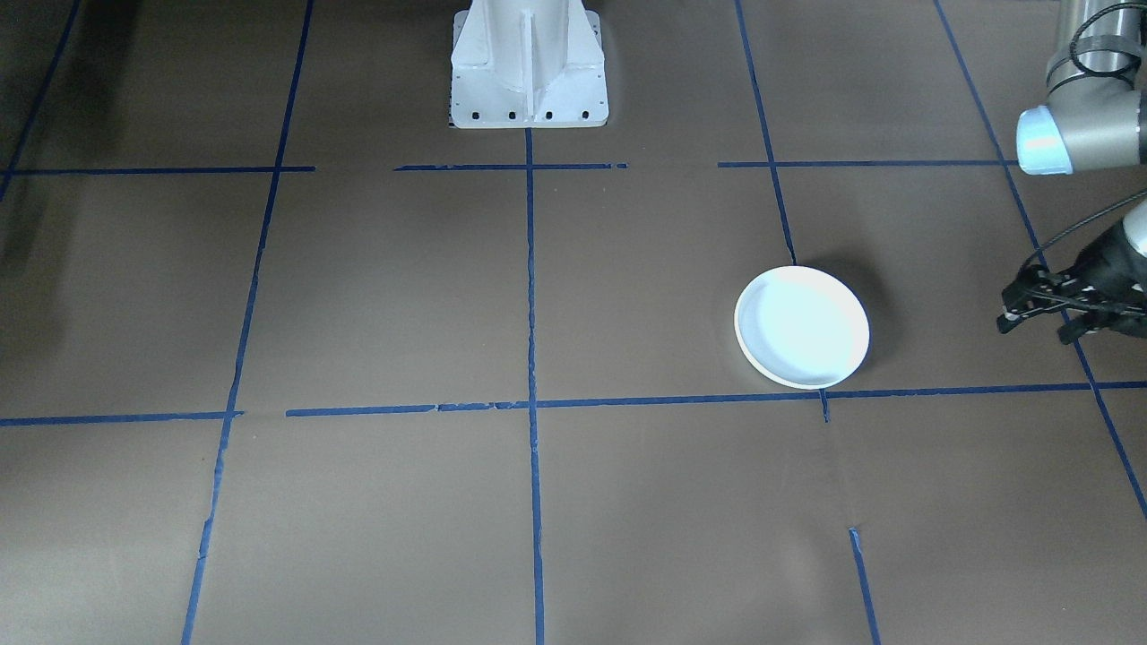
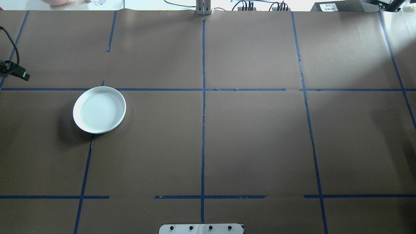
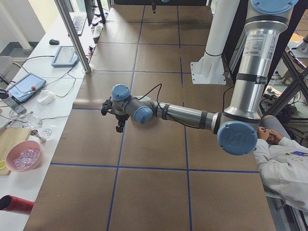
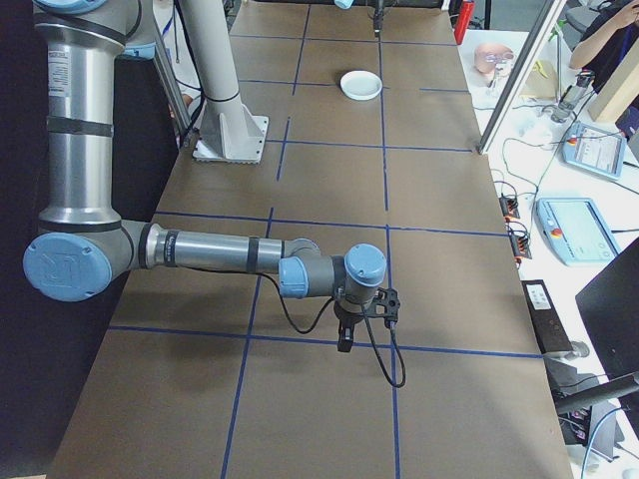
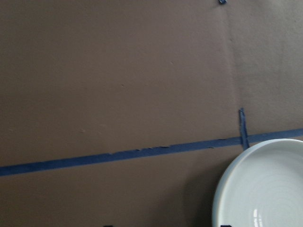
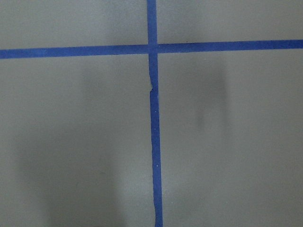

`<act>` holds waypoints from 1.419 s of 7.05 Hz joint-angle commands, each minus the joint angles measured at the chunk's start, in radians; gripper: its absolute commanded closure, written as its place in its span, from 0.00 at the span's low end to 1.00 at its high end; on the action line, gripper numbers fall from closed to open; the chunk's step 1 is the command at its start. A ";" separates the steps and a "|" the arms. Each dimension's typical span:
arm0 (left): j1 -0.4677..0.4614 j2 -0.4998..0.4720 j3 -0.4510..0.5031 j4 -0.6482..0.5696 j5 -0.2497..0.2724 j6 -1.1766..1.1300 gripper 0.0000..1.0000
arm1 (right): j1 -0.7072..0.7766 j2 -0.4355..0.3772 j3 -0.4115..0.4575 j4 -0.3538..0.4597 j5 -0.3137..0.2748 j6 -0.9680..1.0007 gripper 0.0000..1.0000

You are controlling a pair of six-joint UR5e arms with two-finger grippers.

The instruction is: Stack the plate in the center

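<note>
Nearest the left wrist camera: pale plate (image 5: 265, 189) with raised rim and faint rings, lying flat on brown table paper (image 2: 253, 139), nothing in it. Sits on the robot's left half, rim just touching a blue tape line (image 2: 146, 89), well apart from the middle cross. Left gripper (image 1: 1044, 309) hovering beside the plate near the table edge, fingers spread, holding nothing. Right gripper (image 4: 364, 319) over bare paper far off; spread or pressed together, cannot tell. Wide open paper between.
</note>
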 commanded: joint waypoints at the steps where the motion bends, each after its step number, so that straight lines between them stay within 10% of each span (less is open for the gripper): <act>1: -0.167 0.026 0.015 0.192 0.000 0.286 0.00 | 0.001 0.000 0.000 0.000 0.000 0.000 0.00; 4: -0.339 0.090 0.011 0.387 -0.004 0.517 0.00 | 0.001 0.000 0.000 0.000 0.000 0.000 0.00; 6: -0.344 0.173 0.009 0.386 -0.159 0.515 0.00 | 0.000 0.000 0.000 0.000 0.000 0.000 0.00; 10: -0.353 0.170 0.008 0.386 -0.153 0.514 0.00 | 0.001 0.000 0.000 0.000 0.000 0.000 0.00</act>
